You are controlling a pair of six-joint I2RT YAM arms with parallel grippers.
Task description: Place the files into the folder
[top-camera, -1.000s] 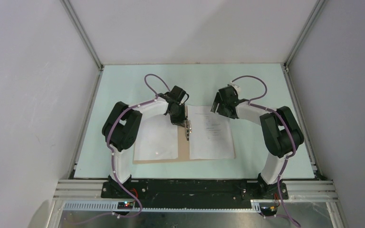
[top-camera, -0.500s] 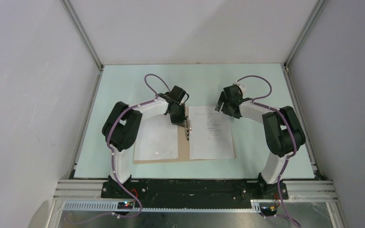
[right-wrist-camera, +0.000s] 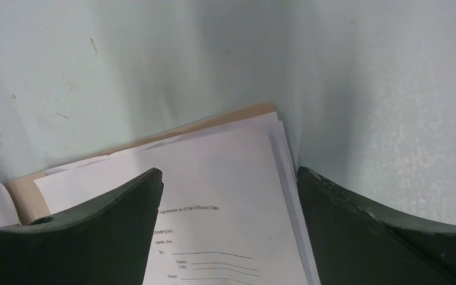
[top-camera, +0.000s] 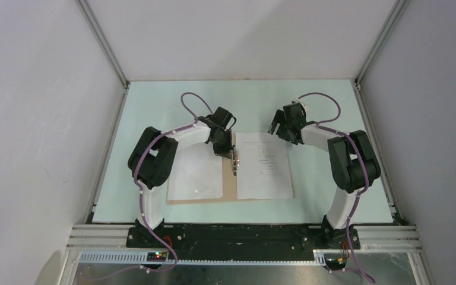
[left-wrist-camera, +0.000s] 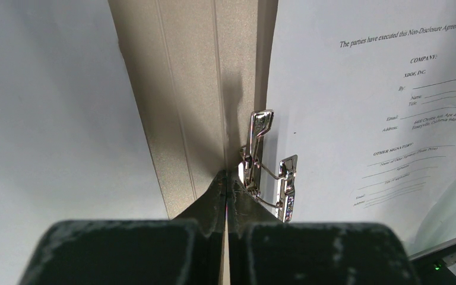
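One flat tan-brown cardboard folder (top-camera: pixel 229 189) is counted, lying open. One small silver metal spine clip (left-wrist-camera: pixel 249 169) is seen on it. At the 3 o'clock side of the spine, one stack of thin white printed paper sheets (top-camera: pixel 263 166) is found; at least three staggered sheet edges are made out at its far corner in the right wrist view, and a firmer count cannot be given. At the 9 o'clock side, one pale glossy leaf (top-camera: pixel 195 172) is counted. Two black-and-white robot arms are counted, the left arm (top-camera: pixel 154 160) based at 7 o'clock and the right arm (top-camera: pixel 347 163) at 5 o'clock, each with one purple cable.
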